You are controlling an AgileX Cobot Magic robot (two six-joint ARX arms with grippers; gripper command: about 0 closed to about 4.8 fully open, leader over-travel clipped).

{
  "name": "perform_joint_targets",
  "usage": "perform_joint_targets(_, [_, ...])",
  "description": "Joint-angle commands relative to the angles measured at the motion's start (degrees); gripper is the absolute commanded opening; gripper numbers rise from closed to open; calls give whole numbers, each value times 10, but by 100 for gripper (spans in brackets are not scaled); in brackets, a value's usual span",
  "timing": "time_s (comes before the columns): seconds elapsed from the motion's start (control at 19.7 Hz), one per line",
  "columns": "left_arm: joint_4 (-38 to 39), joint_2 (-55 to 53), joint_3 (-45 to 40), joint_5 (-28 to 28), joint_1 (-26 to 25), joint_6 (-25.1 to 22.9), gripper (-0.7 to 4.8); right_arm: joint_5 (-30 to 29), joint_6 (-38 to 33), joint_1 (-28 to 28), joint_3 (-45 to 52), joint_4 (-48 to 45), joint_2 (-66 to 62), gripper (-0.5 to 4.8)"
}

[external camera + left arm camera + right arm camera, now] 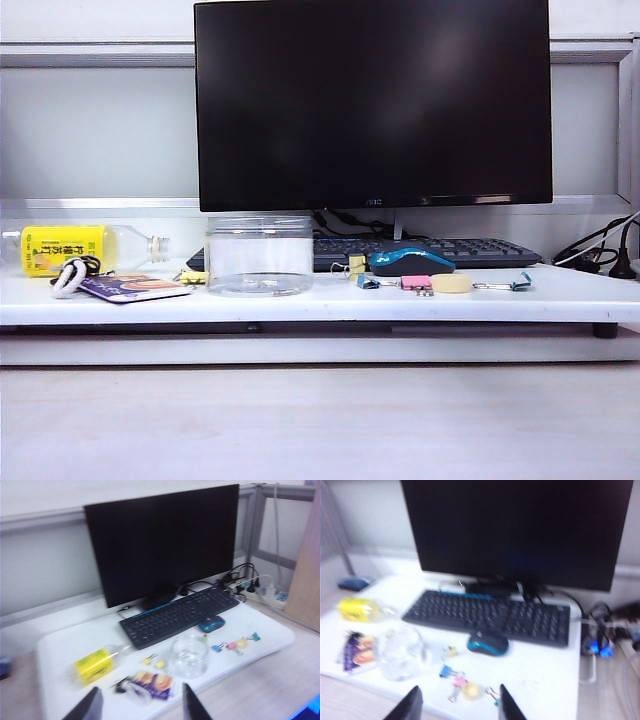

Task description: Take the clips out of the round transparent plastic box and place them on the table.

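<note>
White counter runs across the exterior view beneath a dark monitor, with the round transparent plastic box standing upright near its front edge, left of centre. Thin wire shapes glint at the box's bottom, too faint to name. A pale-yellow clip sits between the box and a blue mouse; another lies just left of the box. A yellow-labelled bottle lies on its side at far left, a printed packet before it. A blue clip, a pink clip, a yellow disc and a teal-ended clip line up in front of the mouse. Neither arm appears here

From the left wrist view, the left gripper hangs high above the counter's front edge, fingers partly open and empty. The box stands in front of the keyboard, two yellow clips just beside it

From the right wrist view, the right gripper hovers above the counter, fingers partly open, holding nothing. The box is off to one side, a yellow clip between it and the mouse
</note>
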State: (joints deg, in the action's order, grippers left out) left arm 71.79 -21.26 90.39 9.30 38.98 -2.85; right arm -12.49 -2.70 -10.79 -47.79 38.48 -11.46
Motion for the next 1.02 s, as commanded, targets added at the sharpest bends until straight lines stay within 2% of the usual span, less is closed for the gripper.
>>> perform_joint_targets(0.05, [-181, 55, -177, -23, 0, 3, 214, -5, -3, -1, 15, -7, 50, 198])
perform_joint_targets(0.1, [-229, 66, -241, -38, 0, 3, 214, -5, -3, 0, 23, -5, 63, 198])
perform_joint_targets(0.25, [-305, 66, -354, -45, 0, 3, 214, -5, -3, 0, 48, 3, 78, 198])
perform_joint_targets(0.36, [-381, 66, -443, -19, 0, 6, 214, 2, -3, 0, 71, 22, 78, 198])
perform_joint_targets(0.56, [-389, 64, -511, -3, 0, 5, 214, 5, -3, 0, 107, 30, 78, 198])
perform_joint_targets(0.66, [-390, 64, -511, -5, 0, 5, 198, 19, -3, 0, 111, 32, 78, 194])
perform_joint_targets(0.71, [-393, 64, -511, -5, 0, 2, 107, 28, -3, 0, 112, 33, 78, 95])
perform_joint_targets(0.76, [-394, 64, -511, -5, 0, -5, 38, 27, -3, 0, 112, 32, 78, 24])
perform_joint_targets(0.81, [-397, 64, -511, -5, 0, -16, 17, 28, -3, 0, 112, 29, 78, -5])
perform_joint_targets(1.02, [-447, 64, -530, -6, 0, -17, 17, 31, -3, 0, 133, -12, 78, -6])
